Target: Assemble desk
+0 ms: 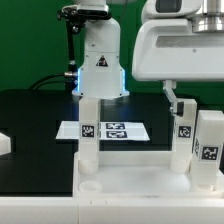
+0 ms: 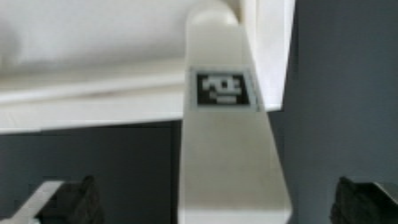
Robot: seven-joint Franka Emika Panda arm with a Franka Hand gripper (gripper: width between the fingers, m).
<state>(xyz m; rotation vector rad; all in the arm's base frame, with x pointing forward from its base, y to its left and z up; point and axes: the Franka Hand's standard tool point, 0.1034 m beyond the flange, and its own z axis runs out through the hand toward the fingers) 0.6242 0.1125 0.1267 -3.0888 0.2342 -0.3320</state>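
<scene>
desk top smooth white plastic slab, nearest on the black surface | square white legs with black-and-white tags upright on it | end effector dark fingers apart either side of one leg, not touching: wrist view only | marker board flat behind: exterior view only

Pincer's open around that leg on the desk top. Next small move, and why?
Probably lower the pincer further along the leg, towards the desk top. The jaws stand open, both fingertips show a gap to the leg, and the leg stands on the desk top unheld. How firmly it is seated I cannot tell.
</scene>
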